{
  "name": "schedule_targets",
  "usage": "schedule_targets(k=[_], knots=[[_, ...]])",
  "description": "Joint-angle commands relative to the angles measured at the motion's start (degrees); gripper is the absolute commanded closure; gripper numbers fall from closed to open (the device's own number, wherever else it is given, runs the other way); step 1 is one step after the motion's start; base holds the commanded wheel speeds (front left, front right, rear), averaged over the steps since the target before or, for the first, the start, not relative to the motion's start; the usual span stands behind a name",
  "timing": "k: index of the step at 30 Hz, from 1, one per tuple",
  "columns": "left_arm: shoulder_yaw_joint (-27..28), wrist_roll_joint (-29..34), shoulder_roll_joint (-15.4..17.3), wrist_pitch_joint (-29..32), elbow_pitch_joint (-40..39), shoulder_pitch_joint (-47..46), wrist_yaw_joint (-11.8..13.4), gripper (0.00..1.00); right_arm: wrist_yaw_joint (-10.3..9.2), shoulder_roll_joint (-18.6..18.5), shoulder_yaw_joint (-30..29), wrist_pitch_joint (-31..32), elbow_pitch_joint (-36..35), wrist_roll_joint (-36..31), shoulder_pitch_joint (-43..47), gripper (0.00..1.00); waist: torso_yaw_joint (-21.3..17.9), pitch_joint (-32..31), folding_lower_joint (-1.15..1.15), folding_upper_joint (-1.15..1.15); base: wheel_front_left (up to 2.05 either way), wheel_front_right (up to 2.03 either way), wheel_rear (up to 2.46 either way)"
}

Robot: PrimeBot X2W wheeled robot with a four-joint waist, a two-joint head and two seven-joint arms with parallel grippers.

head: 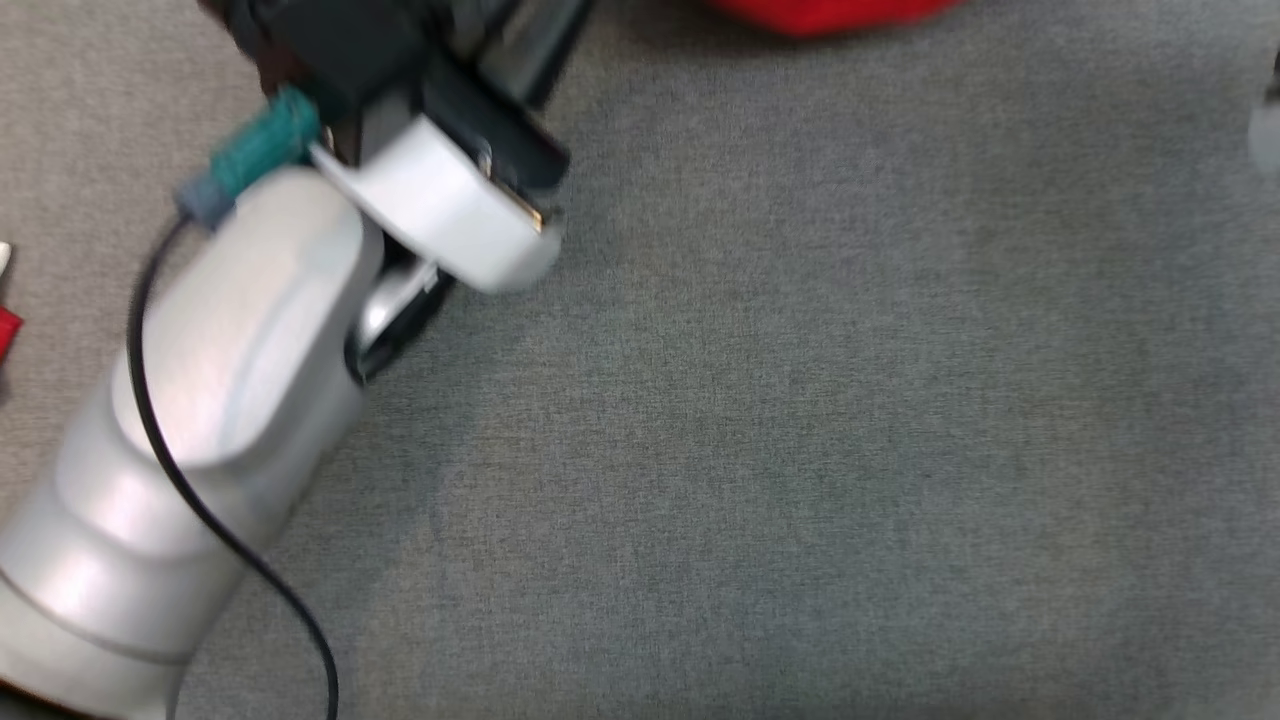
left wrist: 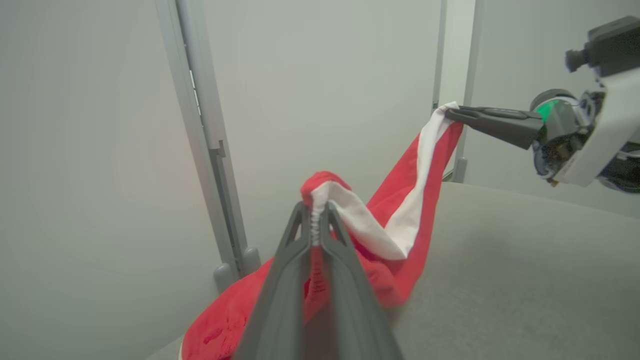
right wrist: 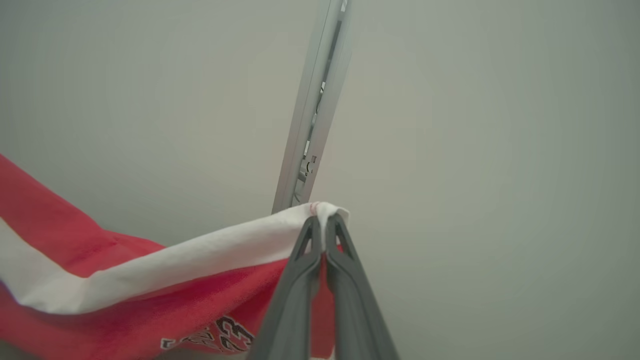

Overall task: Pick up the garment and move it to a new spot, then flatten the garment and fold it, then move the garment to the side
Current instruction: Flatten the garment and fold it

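Left gripper (left wrist: 316,212), seen along its own fingers, is clamped on a bunched bit of white trim. You have the garment (left wrist: 400,200) strung from there up to the right gripper (left wrist: 451,112), which pinches the far end of the same trim. The red body sags below onto the table (left wrist: 525,280), near a grey post (left wrist: 200,130). From the right wrist, that gripper's jaws are closed on a small fold of trim with very little cloth past the tips. The garment hangs away to that view's left, with a printed number on the red. From the head, you see the left forearm (head: 200,400) at lower left and a sliver of red at the top edge, so the garment sits at the far side of the table. The risk, as I judge it, is that both holds are thin. Pulling the arms apart or swinging quickly could tug the trim out of one pinch, most likely the right, and drop that corner in a heap. The sagging body could also drag and bunch, or brush the post. Room is good: a broad bare stretch of table lies near you. The far edge, by the post and wall (left wrist: 325,75), is the side to keep off.
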Motion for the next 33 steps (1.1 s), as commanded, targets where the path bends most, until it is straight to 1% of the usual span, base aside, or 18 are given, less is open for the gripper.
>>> schedule_targets(k=[1,6,9,10,14,16,20,23,26,27,29,31,33], knots=[[-0.98,-0.40,1.47,-0.22,-2.75,4.29,-0.05,1.00,0.01,-0.04,-1.32,-0.05,-1.79,0.69,5.99,1.00,-0.13,-3.80,-0.01,0.00,0.00,0.00,0.00],[-3.23,0.63,5.21,-0.23,-7.84,14.28,-0.05,1.00,0.01,1.56,-4.22,-0.06,-5.07,2.03,18.68,1.00,-1.41,-8.41,-0.01,0.00,0.00,0.00,0.00],[-4.75,1.60,6.21,-0.23,-9.21,19.09,-0.05,1.00,0.01,2.27,-4.96,-0.06,-5.63,2.78,24.68,1.00,-1.68,-11.02,-0.01,0.00,0.00,0.00,0.00],[-4.75,1.60,6.21,-0.23,-9.21,19.09,-0.05,1.00,0.01,2.27,-4.96,-0.06,-5.63,2.78,24.68,1.00,-1.68,-11.02,-0.01,0.00,0.00,0.00,0.00],[-7.33,2.59,7.93,-0.22,-10.23,25.12,-0.05,1.00,0.01,2.54,-6.26,-0.06,-6.37,3.24,31.84,1.00,-2.06,-14.27,-0.01,0.00,0.00,0.00,0.00],[-7.66,2.80,8.60,-0.23,-10.72,27.85,-0.05,1.00,0.01,2.75,-7.15,-0.06,-7.21,3.22,35.23,1.00,-2.24,-15.73,-0.01,0.00,0.00,0.00,0.00],[-6.58,0.80,9.38,-0.22,-10.93,34.22,-0.05,1.00,0.01,3.28,-9.34,-0.06,-9.46,3.23,41.97,1.00,-2.42,-18.40,-0.01,0.00,0.00,0.00,0.00],[-7.66,-0.76,10.69,-0.22,-11.88,37.85,-0.05,1.00,0.01,3.75,-11.77,-0.06,-11.31,3.42,47.73,1.00,-1.89,-19.65,-0.01,0.00,0.00,0.00,0.00],[-9.59,-2.44,12.13,-0.23,-13.27,39.13,-0.05,1.00,0.01,4.62,-13.76,-0.06,-13.96,2.86,52.93,1.00,-1.10,-19.86,-0.01,0.00,0.00,0.00,0.00],[-9.90,-3.19,12.48,-0.23,-13.60,39.26,-0.05,1.00,0.01,4.89,-14.35,-0.06,-14.93,2.91,54.10,1.00,-0.98,-19.65,-0.01,0.00,0.00,0.00,0.00],[-10.26,-5.54,11.80,-0.22,-14.08,38.75,-0.05,1.00,0.01,5.31,-15.16,-0.06,-15.84,2.96,55.08,1.00,-0.70,-19.09,-0.01,0.00,0.00,0.00,0.00],[-11.54,-5.71,11.74,-0.01,-13.75,36.74,-0.05,1.00,0.01,5.30,-14.80,-0.06,-15.38,2.26,53.36,1.00,-0.65,-18.28,-0.01,0.00,0.00,0.00,0.00],[-11.74,-6.92,10.14,-0.06,-12.81,35.36,-0.05,1.00,0.01,5.25,-13.94,-0.06,-14.21,2.14,49.76,1.00,-0.69,-17.29,-0.01,0.00,0.00,0.00,0.00]])
